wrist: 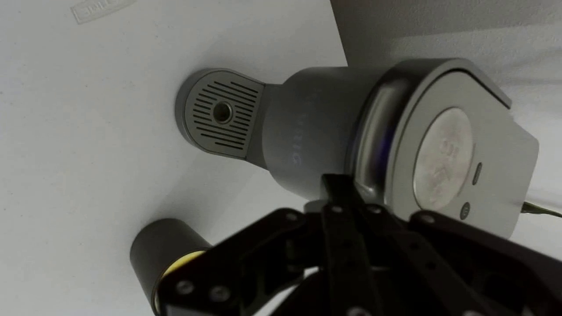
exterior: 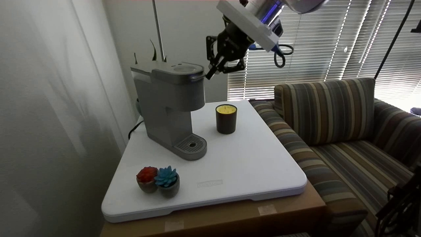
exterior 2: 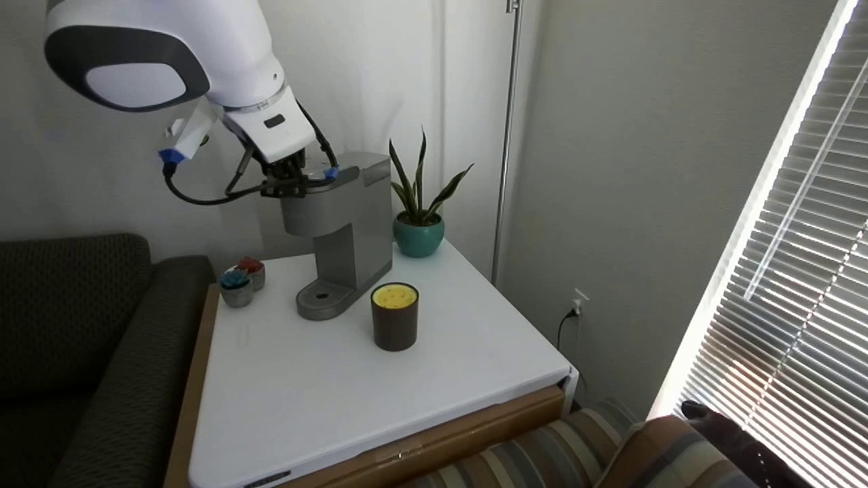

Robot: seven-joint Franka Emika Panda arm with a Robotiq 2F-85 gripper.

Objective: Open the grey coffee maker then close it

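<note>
The grey coffee maker (exterior: pixel 164 108) stands upright on the white table; it also shows in an exterior view (exterior 2: pixel 359 230) and fills the right of the wrist view (wrist: pixel 320 127). Its lid (wrist: pixel 491 131) lies down on the body, with a shiny band at the front. My gripper (exterior: pixel 210 74) is shut, its fingertips together and nothing seen between them. The tips (wrist: pixel 339 182) are at the front edge of the lid, by the shiny band. I cannot tell whether they touch it. In an exterior view the gripper (exterior 2: pixel 293 184) partly hides the lid's front.
A dark cup with yellow (exterior: pixel 226 119) stands beside the coffee maker. Two small potted succulents (exterior: pixel 167 182) sit near the table's (exterior: pixel 250 171) edge. A plant in a teal pot (exterior 2: pixel 418 234) is behind the machine. A wall (exterior: pixel 65 131) and a striped sofa (exterior: pixel 324 115) flank the table.
</note>
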